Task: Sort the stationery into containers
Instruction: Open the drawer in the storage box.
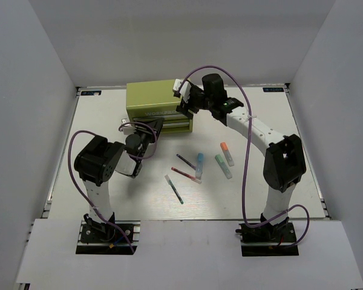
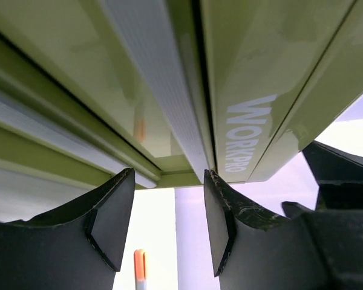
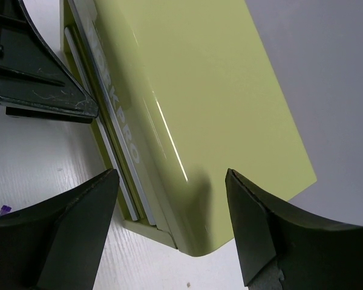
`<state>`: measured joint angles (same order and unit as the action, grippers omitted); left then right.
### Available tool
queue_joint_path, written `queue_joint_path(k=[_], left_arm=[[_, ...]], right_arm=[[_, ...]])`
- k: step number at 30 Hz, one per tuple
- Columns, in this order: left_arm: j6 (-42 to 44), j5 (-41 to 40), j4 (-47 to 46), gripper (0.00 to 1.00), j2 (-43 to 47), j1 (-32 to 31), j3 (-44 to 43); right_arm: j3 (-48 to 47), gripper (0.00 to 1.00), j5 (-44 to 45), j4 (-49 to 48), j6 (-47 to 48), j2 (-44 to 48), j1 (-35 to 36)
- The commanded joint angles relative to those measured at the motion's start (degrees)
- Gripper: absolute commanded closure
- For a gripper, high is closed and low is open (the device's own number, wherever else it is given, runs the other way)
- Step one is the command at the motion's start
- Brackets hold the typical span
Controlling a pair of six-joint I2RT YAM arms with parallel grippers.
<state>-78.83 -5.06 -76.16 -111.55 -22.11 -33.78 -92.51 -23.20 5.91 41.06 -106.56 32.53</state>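
Observation:
The olive-green tool chest [image 1: 151,96] stands at the back centre, its lettered front facing the arms. My left gripper [image 1: 153,128] is open and empty, its fingertips just in front of the drawer fronts [image 2: 169,121], below the pale lettering [image 2: 248,133]. My right gripper [image 1: 186,104] is open and empty, and its jaws straddle the chest's right front corner [image 3: 193,241]. On the table lie the orange highlighter [image 1: 227,153], green highlighter [image 1: 223,165], light blue highlighter [image 1: 199,164], dark pen [image 1: 186,161], red pen [image 1: 186,175] and white-green pen [image 1: 173,188].
Grey walls close in the white table [image 1: 272,121] on three sides. The orange highlighter's tip [image 2: 140,269] shows between my left fingers. The right arm's dark gripper [image 2: 339,181] is close on the right in the left wrist view. The left gripper [image 3: 36,78] shows in the right wrist view.

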Motion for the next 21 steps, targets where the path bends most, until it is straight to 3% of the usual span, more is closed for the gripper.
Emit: queue_joint_path(k=[1,21], left_arm=[[1.04,0.23,-14.19,0.41,1.78,-0.22,-2.25],[1.04,-3.2,-11.99,0.43,-0.6,-0.22,-3.13]], right_arm=[[-2.5,0.23,0.7,-1.34,0.87,-0.58,-0.19],[-2.24,0.23,1.84,-1.78,1.39,-1.1,-0.28]])
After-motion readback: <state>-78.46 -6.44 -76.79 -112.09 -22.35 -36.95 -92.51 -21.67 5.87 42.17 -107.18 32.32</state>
